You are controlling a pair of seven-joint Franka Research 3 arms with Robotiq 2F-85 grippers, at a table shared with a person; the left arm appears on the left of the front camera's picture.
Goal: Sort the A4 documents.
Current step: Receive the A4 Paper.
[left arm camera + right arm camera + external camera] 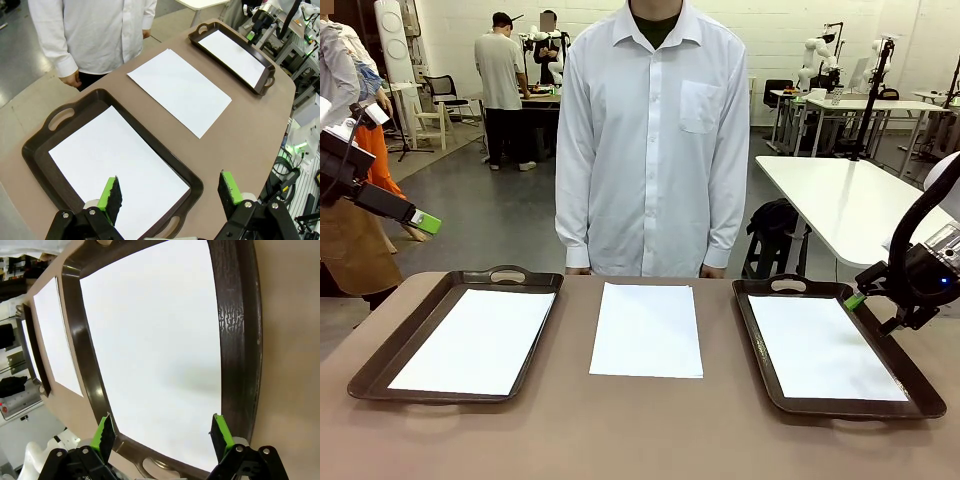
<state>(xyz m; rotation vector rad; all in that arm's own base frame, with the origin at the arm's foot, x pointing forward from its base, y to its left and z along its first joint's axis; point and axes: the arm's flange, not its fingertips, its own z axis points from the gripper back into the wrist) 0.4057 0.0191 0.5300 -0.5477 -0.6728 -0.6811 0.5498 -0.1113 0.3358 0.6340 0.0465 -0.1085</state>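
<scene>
Left sheet [475, 340] is laid flat inside left tray [450, 283]. Middle sheet [647, 330] is laid bare on the brown worktop [640, 430], between the two trays, touching neither. Right sheet [823, 347] is laid flat inside right tray [752, 335]. All three are seen blank white. Left gripper [170, 192] is held up in the air off the worktop's left side, aimed down at left tray. Its fingers are spread wide apart and nothing is clamped. Right gripper [162, 432] is held at the right rim of right tray, aimed at right sheet. Its fingers are spread apart too, with nothing gripped. A person [655, 140] in a white shirt is stood at the far side, arms down.
</scene>
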